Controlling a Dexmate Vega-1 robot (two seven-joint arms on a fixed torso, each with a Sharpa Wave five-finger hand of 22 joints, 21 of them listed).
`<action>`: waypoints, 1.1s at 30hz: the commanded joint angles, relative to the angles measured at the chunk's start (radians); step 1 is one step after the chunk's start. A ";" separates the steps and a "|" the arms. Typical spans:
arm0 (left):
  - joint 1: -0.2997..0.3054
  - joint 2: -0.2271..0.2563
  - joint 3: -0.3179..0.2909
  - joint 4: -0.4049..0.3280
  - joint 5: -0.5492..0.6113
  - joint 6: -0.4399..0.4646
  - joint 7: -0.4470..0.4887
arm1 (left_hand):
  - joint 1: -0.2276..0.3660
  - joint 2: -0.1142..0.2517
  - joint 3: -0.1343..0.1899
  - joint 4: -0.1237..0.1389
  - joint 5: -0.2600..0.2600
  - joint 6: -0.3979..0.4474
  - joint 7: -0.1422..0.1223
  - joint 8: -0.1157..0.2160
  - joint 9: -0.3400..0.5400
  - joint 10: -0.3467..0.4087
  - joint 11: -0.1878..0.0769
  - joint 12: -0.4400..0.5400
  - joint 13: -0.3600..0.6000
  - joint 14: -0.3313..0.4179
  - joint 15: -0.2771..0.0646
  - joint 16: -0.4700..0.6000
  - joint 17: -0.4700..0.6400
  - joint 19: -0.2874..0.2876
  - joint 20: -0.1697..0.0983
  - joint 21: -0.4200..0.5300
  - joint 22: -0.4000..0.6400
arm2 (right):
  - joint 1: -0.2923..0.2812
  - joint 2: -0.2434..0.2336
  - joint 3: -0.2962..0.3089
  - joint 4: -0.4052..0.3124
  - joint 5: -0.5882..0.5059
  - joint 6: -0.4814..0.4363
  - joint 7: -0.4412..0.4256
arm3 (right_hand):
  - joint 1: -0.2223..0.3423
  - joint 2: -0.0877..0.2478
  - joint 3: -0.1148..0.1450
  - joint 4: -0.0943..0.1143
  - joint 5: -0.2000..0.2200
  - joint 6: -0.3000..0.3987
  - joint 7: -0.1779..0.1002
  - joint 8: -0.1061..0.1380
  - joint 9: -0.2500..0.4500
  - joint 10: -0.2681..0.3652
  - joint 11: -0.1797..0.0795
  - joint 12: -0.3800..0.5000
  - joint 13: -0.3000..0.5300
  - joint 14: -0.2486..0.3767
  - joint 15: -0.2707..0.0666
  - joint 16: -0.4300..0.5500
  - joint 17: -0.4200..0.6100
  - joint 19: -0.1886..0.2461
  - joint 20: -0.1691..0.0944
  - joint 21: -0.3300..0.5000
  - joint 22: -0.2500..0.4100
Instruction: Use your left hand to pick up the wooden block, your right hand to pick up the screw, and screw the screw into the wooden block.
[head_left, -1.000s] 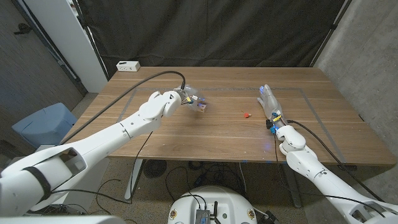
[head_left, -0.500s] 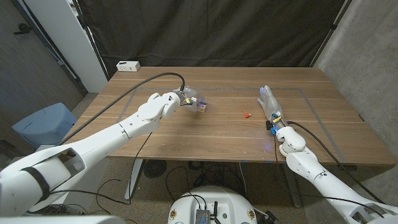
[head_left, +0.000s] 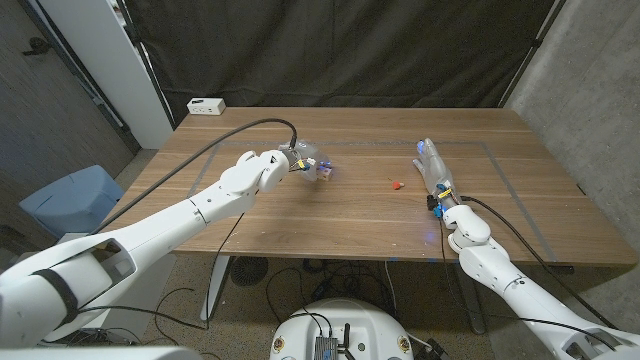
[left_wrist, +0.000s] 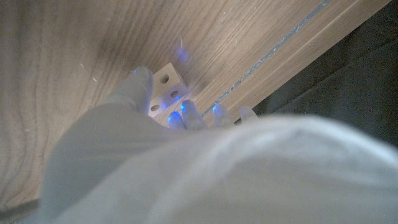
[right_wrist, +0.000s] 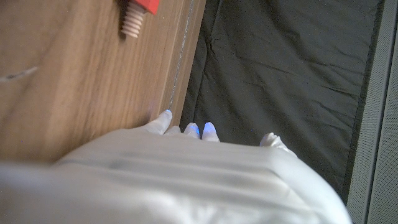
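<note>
wooden block (left_wrist: 166, 92): light, rigid, drilled; left hand (head_left: 303, 160) open around it, not gripping yet | screw (head_left: 397, 184): small, mid-counter; right hand (head_left: 434, 165) open, empty

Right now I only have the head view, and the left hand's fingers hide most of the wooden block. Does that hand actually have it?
Observer: By the left wrist view, not yet. The left hand is open around the wooden block, one finger on one side and the others on the opposite side.
Operator: Any holes exposed?
Observer: Round holes show on the block face turned toward the wrist camera.
Operator: The screw is just a red dot for me.
Observer: In the right wrist view the screw lies on the table. It has a red head and a pale threaded shank, and sits apart from the right hand, which holds nothing.
</note>
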 joint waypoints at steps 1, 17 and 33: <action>0.000 -0.003 0.005 0.014 0.010 -0.018 0.022 | 0.011 0.000 -0.004 0.000 0.000 0.017 0.001 0.008 0.002 0.013 -0.001 0.010 0.005 0.013 -0.002 0.003 0.001 0.011 0.005 0.003 0.003 | -0.003 0.010 -0.003 0.009 0.002 0.003 -0.001 | -0.009 0.003 -0.002 -0.007 0.005 0.002 -0.001 0.004 0.003 -0.004 0.000 0.003 0.003 -0.012 -0.022 0.009 0.006 -0.004 -0.040 0.005 0.003; -0.020 -0.020 0.019 0.052 0.015 -0.048 0.064 | 0.023 -0.006 -0.022 0.003 0.001 0.086 0.004 0.016 0.002 0.036 -0.004 0.012 0.009 0.040 -0.036 0.001 0.002 0.042 0.005 0.002 0.003 | -0.009 0.012 0.003 0.014 0.004 0.009 -0.009 | -0.010 0.003 -0.002 -0.009 0.005 0.002 0.000 0.005 0.003 0.010 0.007 0.008 0.003 -0.012 -0.023 0.009 0.006 -0.004 -0.040 0.005 0.003; -0.013 -0.018 0.025 0.051 0.032 -0.049 0.083 | 0.031 -0.010 -0.041 0.005 0.000 0.140 0.004 0.015 0.003 0.079 -0.005 0.021 0.017 0.076 -0.061 0.005 0.003 0.076 0.004 0.003 0.004 | -0.012 0.020 0.005 0.030 0.007 0.020 -0.009 | -0.012 0.003 -0.002 -0.010 0.005 0.003 -0.001 0.005 0.003 0.010 0.007 0.007 0.003 -0.012 -0.024 0.010 0.006 -0.004 -0.040 0.005 0.003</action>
